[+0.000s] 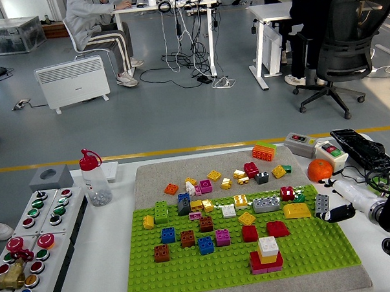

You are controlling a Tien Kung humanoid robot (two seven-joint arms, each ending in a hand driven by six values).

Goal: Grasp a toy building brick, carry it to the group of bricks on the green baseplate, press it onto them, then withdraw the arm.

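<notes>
The green baseplate lies on a grey mat and carries many scattered bricks. A stack with a white brick on yellow on red and pink stands near its front right. A grey brick stands upright at the plate's right edge. My right hand comes in from the right edge, low over the table, just right of that grey brick. Its dark fingers point left, relaxed, with nothing between them. The left arm does not show.
Loose bricks lie on the mat behind the plate. An orange ball, button boxes and a black keyboard sit at the right. A bottle and a button panel stand at the left.
</notes>
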